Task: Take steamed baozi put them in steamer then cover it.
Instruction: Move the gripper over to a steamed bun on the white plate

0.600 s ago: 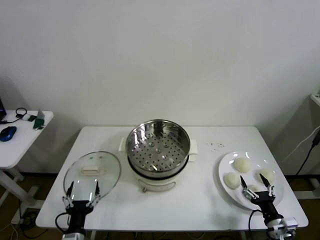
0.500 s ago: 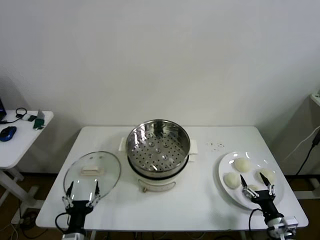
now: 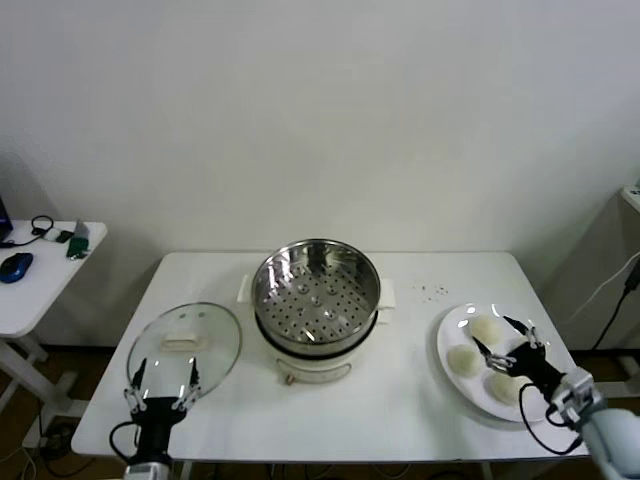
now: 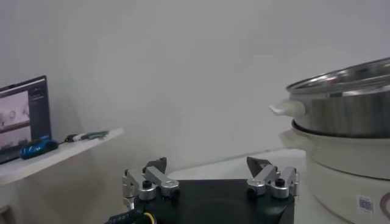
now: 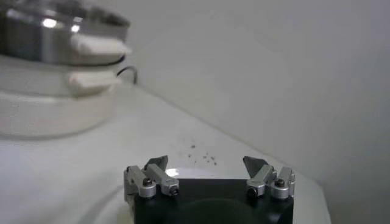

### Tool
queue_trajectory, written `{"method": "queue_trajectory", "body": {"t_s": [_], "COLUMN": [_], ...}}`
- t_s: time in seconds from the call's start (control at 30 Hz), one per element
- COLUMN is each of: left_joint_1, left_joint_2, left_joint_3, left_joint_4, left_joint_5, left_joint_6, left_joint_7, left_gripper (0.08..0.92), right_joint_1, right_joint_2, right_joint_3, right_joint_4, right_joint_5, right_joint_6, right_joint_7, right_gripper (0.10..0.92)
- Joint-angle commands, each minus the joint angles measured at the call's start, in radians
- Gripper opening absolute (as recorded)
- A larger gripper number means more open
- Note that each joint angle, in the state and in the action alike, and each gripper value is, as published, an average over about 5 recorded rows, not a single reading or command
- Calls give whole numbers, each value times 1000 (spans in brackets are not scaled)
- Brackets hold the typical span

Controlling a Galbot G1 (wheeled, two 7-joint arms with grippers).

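The buns (image 3: pixel 486 329) number three in plain sight on the white plate (image 3: pixel 448 328) at the right end of the white table (image 3: pixel 400 405); whether a fourth lies under the right gripper cannot be told. Going from the left, a small side table (image 3: pixel 30 290) stands apart from the main one and carries a blue mouse (image 3: pixel 15 266) and a few cables. On the main table's left end lies one glass lid (image 3: pixel 186 347) with its cream handle (image 3: pixel 183 341) up, flat on the tabletop and clear of the pot. The left gripper (image 3: pixel 163 381) hangs at the table's near edge just in front of the lid, its fingers spread apart and holding nothing. In the middle stands one steamer (image 3: pixel 316 290), a steel basket with a holed bottom seated in a cream pot body, uncovered and with no bun inside. A scatter of dark specks (image 3: pixel 431 292) lies on the tabletop between the steamer and the plate. The right gripper (image 3: pixel 512 345) reaches over the plate from its near right side, fingers wide apart above the buns and clasping none of them.
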Motion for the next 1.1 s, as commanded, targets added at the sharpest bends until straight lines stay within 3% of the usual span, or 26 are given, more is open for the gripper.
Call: {"method": "queue_trajectory", "body": {"t_s": [0.03,0.3,0.53,0.8,1.1], "left_joint_1": [1,-9,-16,-19,-14], "left_joint_2": [6,17,22,23,20], "left_joint_3": [3,8,8,0,-11], "left_joint_4": [2,7,3,-6,-9], "left_joint_5": [1,-1,0,0,0], "left_joint_6": [-1,4,16,27,32], "left_joint_7": [-2,-2,-2,-2,-2], "left_gripper": [823,823,823,823,823], "right_joint_1": [288,874,1274,1359,1317], "right_joint_2": [-307,-338,-200,-49,35], "right_joint_3": [-194,-807,-1289,-1456,-1451], "right_joint_4": [-153,-319,-524,-673,-727], "right_joint_5": [-213,-287,-301,-306,-322], "right_joint_6": [-18,18,36,47,48], "right_joint_7": [-370,-475,-515,-519,-504], "right_gripper": [823,823,823,823,823]}}
